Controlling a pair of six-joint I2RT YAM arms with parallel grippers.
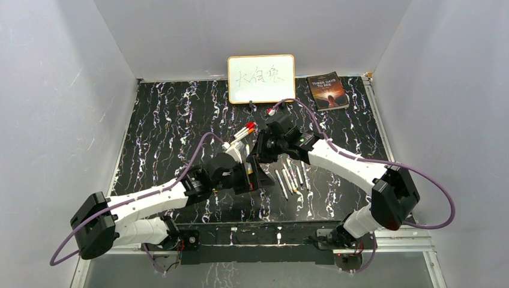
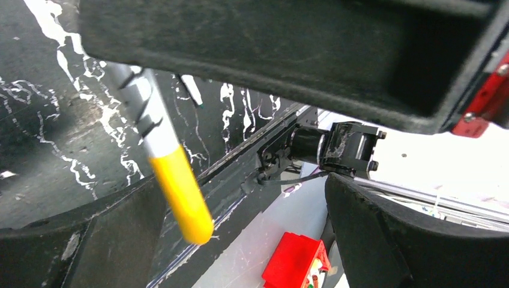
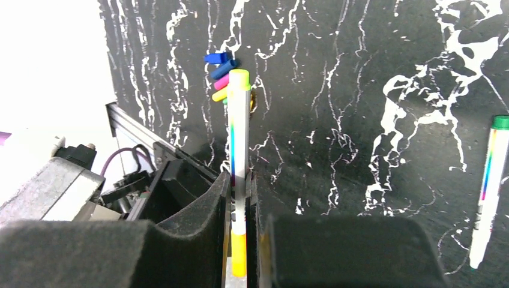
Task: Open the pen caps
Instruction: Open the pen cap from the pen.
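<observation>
My right gripper [image 3: 240,264] is shut on a white-barrelled pen [image 3: 238,150]. The pen's yellow cap [image 3: 238,252] pokes out behind the jaws and its yellow-green end points at the table. In the left wrist view the same yellow cap [image 2: 180,192] hangs between my left gripper's [image 2: 246,240] wide-open fingers, close to the left finger [image 2: 90,240] and not touching it. Both grippers meet mid-table, the left gripper [image 1: 251,175] below the right gripper [image 1: 259,156]. Loose pen caps [image 3: 221,75] in blue, magenta and yellow lie in a small pile. Several pens [image 1: 291,177] lie to the right of the grippers.
A green-ended pen [image 3: 489,192] lies alone at the right. A whiteboard [image 1: 261,79] and a book [image 1: 328,91] stand at the table's back. The front rail with the right arm's base [image 2: 342,147] is near, and a red box [image 2: 294,264] sits below it.
</observation>
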